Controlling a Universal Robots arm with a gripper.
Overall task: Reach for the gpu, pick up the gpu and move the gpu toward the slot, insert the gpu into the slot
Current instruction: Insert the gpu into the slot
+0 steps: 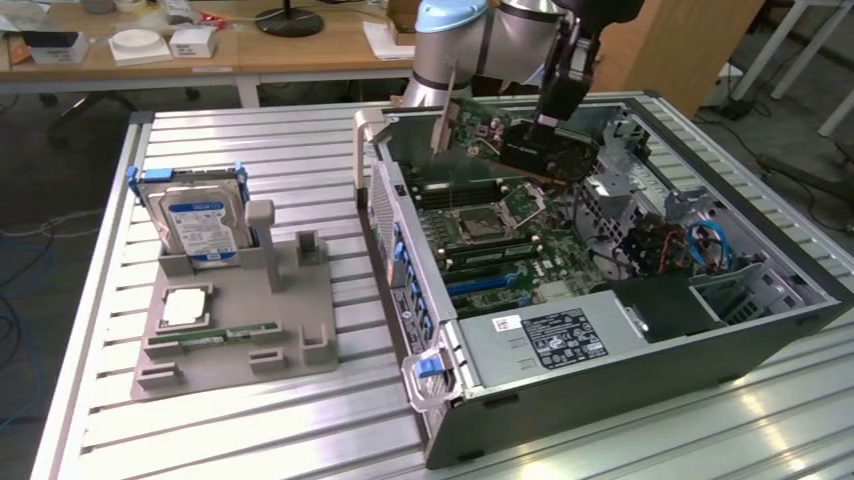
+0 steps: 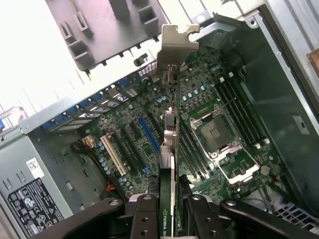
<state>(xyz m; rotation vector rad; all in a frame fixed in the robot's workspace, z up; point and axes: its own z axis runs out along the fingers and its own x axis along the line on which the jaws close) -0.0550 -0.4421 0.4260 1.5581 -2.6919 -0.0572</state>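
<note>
On the slatted metal surface, at nine o'clock in the exterior view, a grey fixture holds an upright hard drive. From the centre toward three o'clock sits an open computer case with a green motherboard inside. At about one o'clock the robot arm reaches down. Its claw is clamped on the gpu, a dark card held tilted above the motherboard's far end, with its silver bracket toward nine o'clock. The slot, a blue strip, lies at about six o'clock from the card, well apart from it. In the wrist view, the claw's fingers press both sides of the edge-on gpu, with the blue slot on the board below.
</note>
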